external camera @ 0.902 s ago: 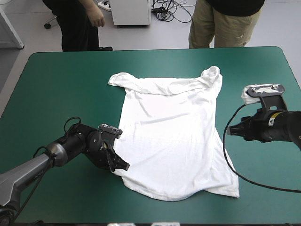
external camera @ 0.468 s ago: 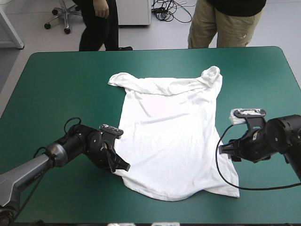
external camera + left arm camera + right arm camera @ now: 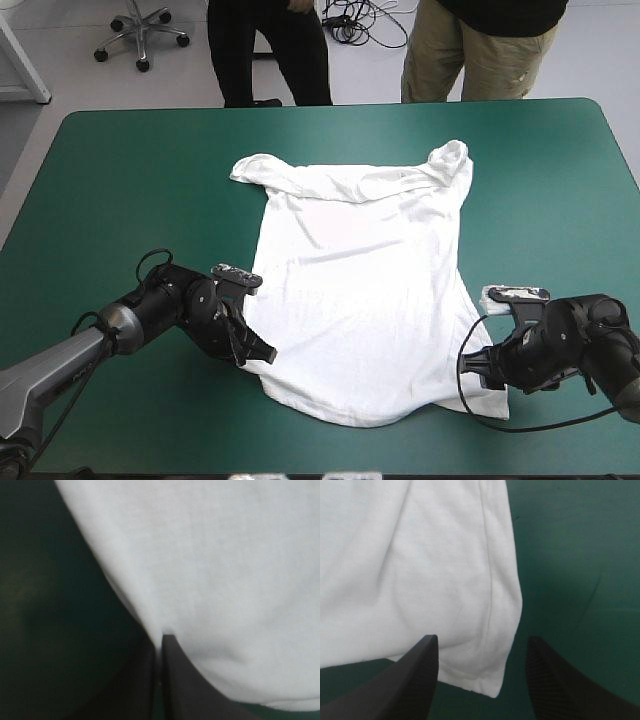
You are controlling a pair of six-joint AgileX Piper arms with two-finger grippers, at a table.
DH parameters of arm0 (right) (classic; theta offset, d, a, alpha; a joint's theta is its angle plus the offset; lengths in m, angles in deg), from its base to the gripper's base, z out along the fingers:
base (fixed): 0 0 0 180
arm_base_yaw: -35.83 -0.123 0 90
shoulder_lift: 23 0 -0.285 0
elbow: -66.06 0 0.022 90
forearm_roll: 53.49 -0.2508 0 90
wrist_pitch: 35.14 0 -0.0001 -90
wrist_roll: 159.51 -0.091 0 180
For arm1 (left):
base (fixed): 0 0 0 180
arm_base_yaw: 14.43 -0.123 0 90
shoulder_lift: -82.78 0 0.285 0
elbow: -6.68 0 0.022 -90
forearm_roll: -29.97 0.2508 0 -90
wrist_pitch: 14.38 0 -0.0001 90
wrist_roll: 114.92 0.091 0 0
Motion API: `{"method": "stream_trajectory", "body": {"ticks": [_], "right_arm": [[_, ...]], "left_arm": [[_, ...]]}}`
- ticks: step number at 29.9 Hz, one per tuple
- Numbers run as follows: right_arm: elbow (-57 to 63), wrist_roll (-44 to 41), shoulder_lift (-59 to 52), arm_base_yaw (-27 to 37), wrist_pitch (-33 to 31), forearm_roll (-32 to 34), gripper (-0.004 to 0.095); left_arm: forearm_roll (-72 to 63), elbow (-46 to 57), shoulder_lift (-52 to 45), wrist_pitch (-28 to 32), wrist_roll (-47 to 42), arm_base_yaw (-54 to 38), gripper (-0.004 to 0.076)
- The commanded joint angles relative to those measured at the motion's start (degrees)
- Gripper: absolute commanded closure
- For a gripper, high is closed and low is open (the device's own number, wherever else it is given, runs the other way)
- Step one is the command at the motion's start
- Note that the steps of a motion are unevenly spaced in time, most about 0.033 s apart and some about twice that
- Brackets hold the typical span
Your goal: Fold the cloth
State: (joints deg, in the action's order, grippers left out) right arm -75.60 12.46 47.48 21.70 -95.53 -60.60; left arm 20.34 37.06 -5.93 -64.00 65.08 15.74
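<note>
Now pinching T-shirt [image 3: 360,280] hem with left fingers [image 3: 186,690], straddling its corner with right fingers [image 3: 412,682] spread, both toward teal-green counter's [image 3: 130,180] near edge.

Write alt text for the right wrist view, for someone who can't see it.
The right gripper stands open, its black fingers either side of a corner of the white T-shirt, not yet gripping it. The T-shirt lies on the teal-green cover.
</note>
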Motion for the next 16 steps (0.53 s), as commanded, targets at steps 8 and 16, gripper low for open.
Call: {"method": "stream_trajectory", "body": {"ticks": [8,16], "right_arm": [[3.78,1.4,5.78,-0.02,4.55,-4.51,0.0423],[3.65,4.83,9.52,-0.12,6.51,-9.63,0.0898]], "left_arm": [[-4.01,0.18,-0.39,1.55,0.0,1.14,0.0733],[-4.15,0.18,-0.39,1.36,0.0,1.14,0.0733]]}}
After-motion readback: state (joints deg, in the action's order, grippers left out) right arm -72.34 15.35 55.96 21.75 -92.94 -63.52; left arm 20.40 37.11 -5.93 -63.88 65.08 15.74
